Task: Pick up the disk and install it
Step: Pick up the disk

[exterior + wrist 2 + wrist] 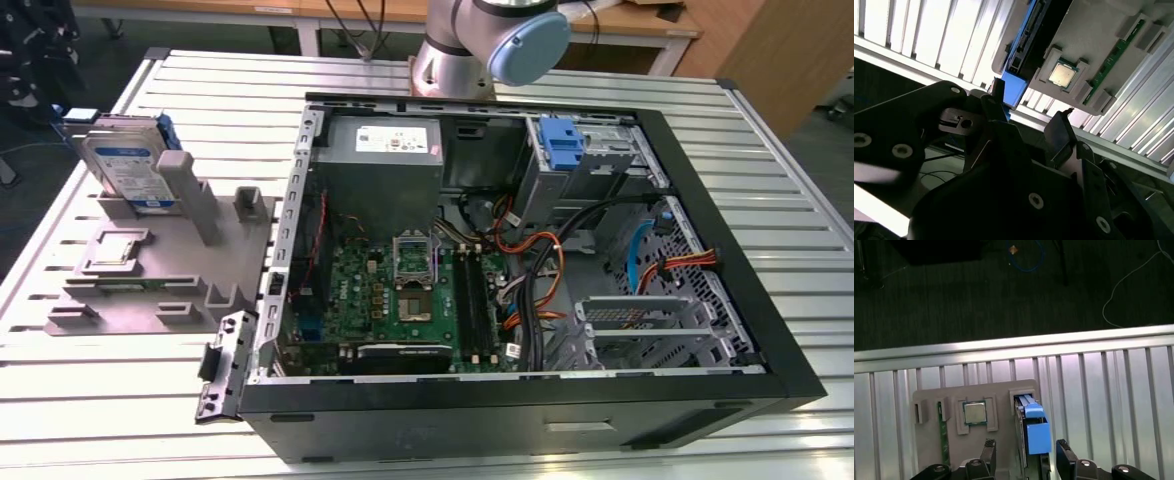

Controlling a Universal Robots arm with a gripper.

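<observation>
The disk (130,168), a silver drive with a white-and-blue label in a blue carrier, stands upright in a slot of the grey holder block (167,270) on the exterior view's left. In both wrist views my gripper (1026,454) hangs above the disk (1035,432), its two dark fingers (988,450) spread to either side of the blue carrier without touching it. The gripper (1029,116) is open, and the carrier's blue edge (1013,89) shows between the fingertips.
An open computer case (534,250) lies on the slatted metal table (747,120), with a blue bracket (563,142) on the drive bay at its far right corner. The holder block also carries a processor chip (974,412) and a green memory stick (943,432). The arm's base (461,50) stands behind the case.
</observation>
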